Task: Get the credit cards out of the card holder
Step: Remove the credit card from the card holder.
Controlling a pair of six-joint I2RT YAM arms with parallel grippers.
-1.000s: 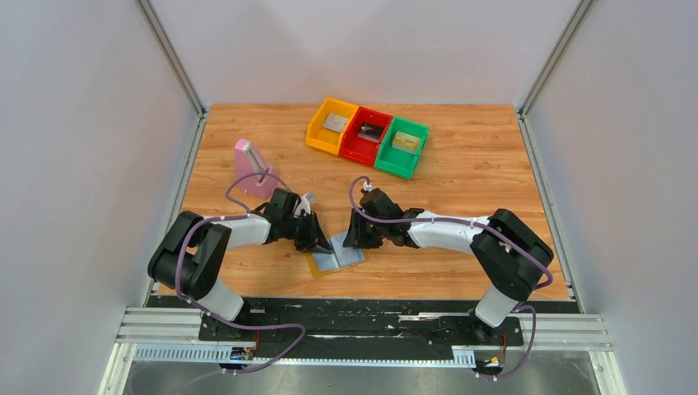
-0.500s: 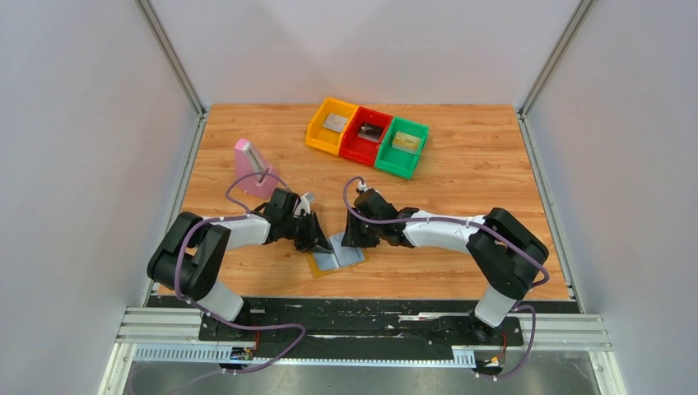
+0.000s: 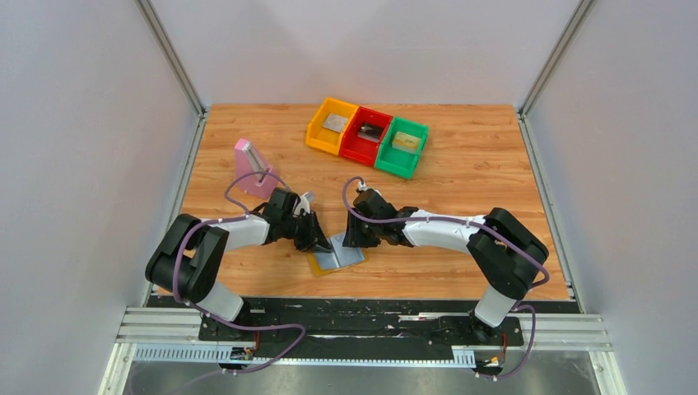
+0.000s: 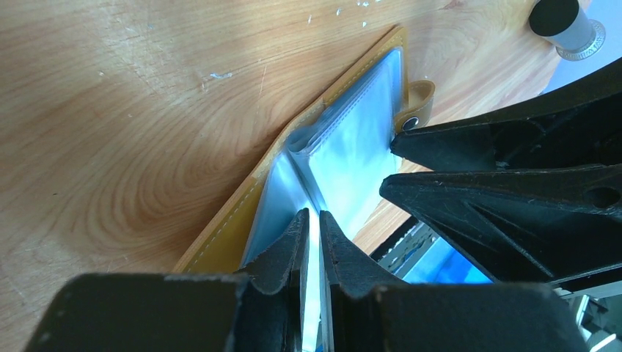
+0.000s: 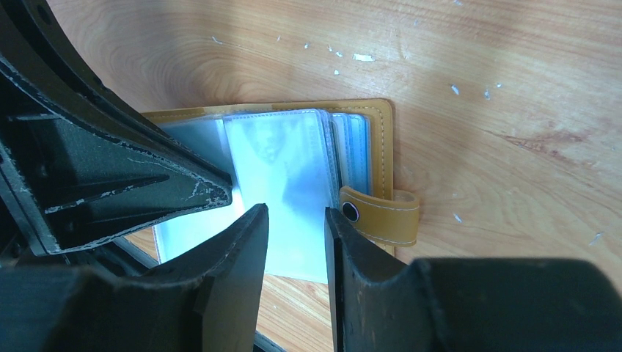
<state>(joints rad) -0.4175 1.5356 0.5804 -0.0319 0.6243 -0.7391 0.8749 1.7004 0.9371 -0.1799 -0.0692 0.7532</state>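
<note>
The card holder (image 3: 323, 266) lies open on the table, mustard-tan outside with light blue clear sleeves fanned up (image 4: 352, 154) (image 5: 275, 158). My left gripper (image 3: 323, 244) (image 4: 312, 214) rests its tips on the left-hand sleeves, its jaws all but together with only a thin slit. My right gripper (image 3: 352, 239) (image 5: 295, 213) stands open over the right-hand sleeves, next to the tan tab (image 5: 381, 214); nothing sits between its fingers. One credit card lies in each bin: silver-grey (image 3: 335, 123), dark (image 3: 370, 131), golden (image 3: 405, 141). Whether a card is in the sleeves does not show.
Yellow (image 3: 317, 132), red (image 3: 355, 144) and green (image 3: 393, 160) bins stand in a row at the back. A pink block (image 3: 249, 167) stands at the left behind my left arm. The two grippers nearly touch over the holder.
The right gripper has edged slightly left toward the holder's middle. The left arm and the holder have stayed put.
</note>
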